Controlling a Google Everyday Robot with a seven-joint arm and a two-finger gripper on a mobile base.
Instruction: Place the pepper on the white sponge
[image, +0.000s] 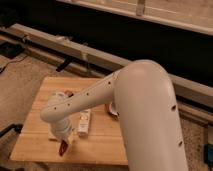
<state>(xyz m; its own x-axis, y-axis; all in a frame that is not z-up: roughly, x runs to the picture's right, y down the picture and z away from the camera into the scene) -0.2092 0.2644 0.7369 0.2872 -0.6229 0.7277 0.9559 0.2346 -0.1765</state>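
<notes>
wooden table (102, 146) on speckled floor (20, 82), dark wall (150, 37) behind.

One pepper (63, 148), one bottle (84, 122), one table (102, 145); jaws over front edge.
</notes>
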